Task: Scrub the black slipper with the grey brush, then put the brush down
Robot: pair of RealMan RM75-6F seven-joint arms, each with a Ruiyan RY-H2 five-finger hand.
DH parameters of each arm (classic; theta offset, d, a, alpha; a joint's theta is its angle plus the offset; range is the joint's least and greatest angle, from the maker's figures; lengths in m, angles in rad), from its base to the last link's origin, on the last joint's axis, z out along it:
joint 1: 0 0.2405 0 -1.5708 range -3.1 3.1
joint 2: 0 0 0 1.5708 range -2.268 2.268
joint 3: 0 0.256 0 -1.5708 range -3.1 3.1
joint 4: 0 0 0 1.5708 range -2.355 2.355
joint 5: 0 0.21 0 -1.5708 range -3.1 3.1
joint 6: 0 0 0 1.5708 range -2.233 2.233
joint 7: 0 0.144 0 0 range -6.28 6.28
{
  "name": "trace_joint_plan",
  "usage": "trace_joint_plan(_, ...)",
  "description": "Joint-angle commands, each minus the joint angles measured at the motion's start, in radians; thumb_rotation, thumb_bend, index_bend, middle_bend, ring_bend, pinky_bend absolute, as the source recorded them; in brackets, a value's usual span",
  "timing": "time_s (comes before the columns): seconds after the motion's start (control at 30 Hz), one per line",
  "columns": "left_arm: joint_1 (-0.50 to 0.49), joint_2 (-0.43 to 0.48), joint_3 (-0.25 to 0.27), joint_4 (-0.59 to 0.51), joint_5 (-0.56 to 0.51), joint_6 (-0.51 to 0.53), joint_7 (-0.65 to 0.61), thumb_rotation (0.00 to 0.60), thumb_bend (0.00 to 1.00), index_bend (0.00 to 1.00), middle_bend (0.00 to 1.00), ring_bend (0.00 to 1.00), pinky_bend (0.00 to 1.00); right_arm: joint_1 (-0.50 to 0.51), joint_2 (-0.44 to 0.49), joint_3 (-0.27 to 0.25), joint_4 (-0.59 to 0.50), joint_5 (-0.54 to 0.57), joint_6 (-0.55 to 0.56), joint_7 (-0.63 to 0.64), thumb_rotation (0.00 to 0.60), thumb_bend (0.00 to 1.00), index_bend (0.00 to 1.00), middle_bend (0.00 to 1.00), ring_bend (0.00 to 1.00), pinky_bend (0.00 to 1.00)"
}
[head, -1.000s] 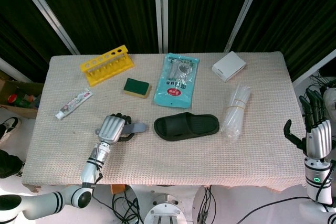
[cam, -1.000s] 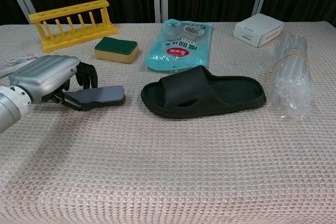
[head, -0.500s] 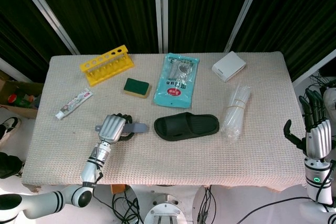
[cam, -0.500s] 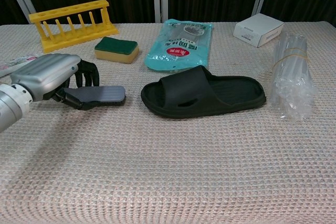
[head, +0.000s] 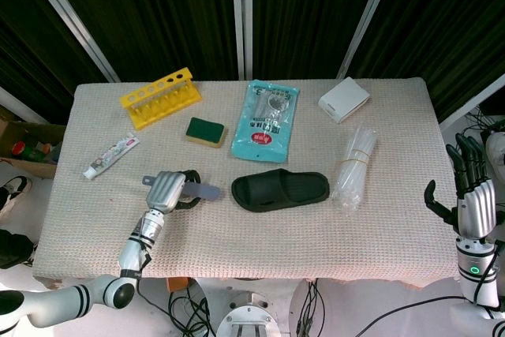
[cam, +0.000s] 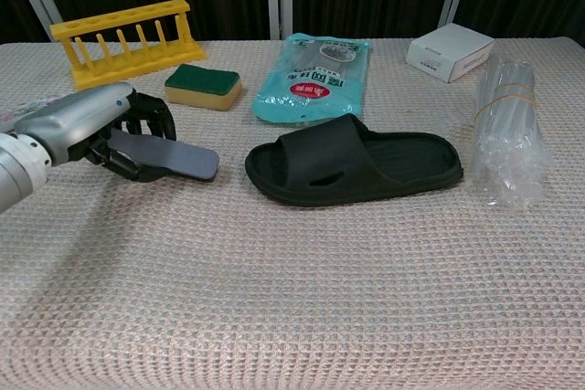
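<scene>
On the left of the cloth-covered bench point(head: 252, 250) we see our left hand point(cam: 87, 125), fingers point(cam: 146, 123) clamped round the flat grey brush point(cam: 169, 157), its free end tilted toward the black rubber slipper point(cam: 356, 171) lying mid-bench, just apart. Off the far right edge, our right hand point(head: 472, 199) hangs empty, fingers point(head: 464, 155) spread.

Grey brush point(cam: 164, 156) tilted in left hand point(cam: 87, 125), beside flat black slipper point(cam: 355, 169)

cloth-covered table point(head: 394, 226), black slipper point(head: 280, 189), sponge point(head: 205, 131)
</scene>
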Motion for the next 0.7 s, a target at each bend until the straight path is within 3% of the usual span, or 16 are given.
trace_joint_plan(0.03, -0.001, 0.013, -0.005, -0.015, -0.01, -0.016, -0.025, 0.6, 0.55, 0.71, 0.72, 0.61, 0.71, 0.0, 0.0, 0.0, 0.0, 0.0, -0.001, 0.0, 0.6, 0.62, 0.0, 0.0, 0.0, 0.0)
trace_joint_plan(0.43, 0.003, 0.033, -0.035, -0.057, -0.049, -0.027, -0.119, 0.6, 0.57, 0.83, 0.85, 0.73, 0.82, 0.001, 0.0, -0.002, 0.0, 0.0, -0.003, -0.001, 0.6, 0.62, 0.0, 0.0, 0.0, 0.0)
trace_joint_plan(0.7, 0.007, 0.05, -0.047, -0.084, -0.054, -0.043, -0.215, 0.6, 0.59, 0.89, 0.93, 0.81, 0.85, 0.0, -0.001, -0.002, 0.003, 0.001, -0.002, 0.002, 0.6, 0.61, 0.0, 0.0, 0.0, 0.0)
